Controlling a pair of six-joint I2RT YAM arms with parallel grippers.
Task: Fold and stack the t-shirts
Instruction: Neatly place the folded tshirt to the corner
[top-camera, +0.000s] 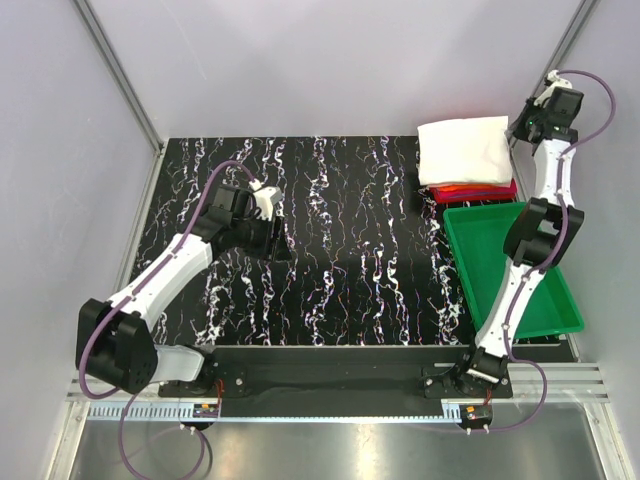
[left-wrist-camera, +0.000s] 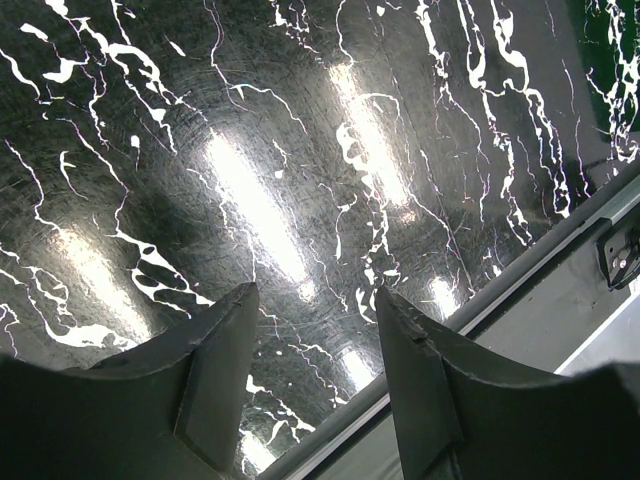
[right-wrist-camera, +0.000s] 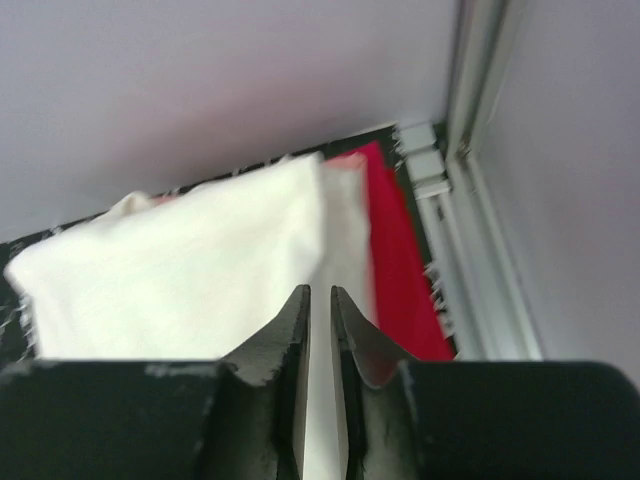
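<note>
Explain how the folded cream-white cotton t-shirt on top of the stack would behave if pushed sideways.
Probably floppy: the folded cream-white cotton t-shirt has soft, uneven edges. It would likely slide or bunch rather than tip, as it lies flat on the red folded t-shirt beneath. Its top layers might unfold.

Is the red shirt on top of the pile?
No, the white shirt lies on top, and the red shirt peeks out underneath it.
</note>
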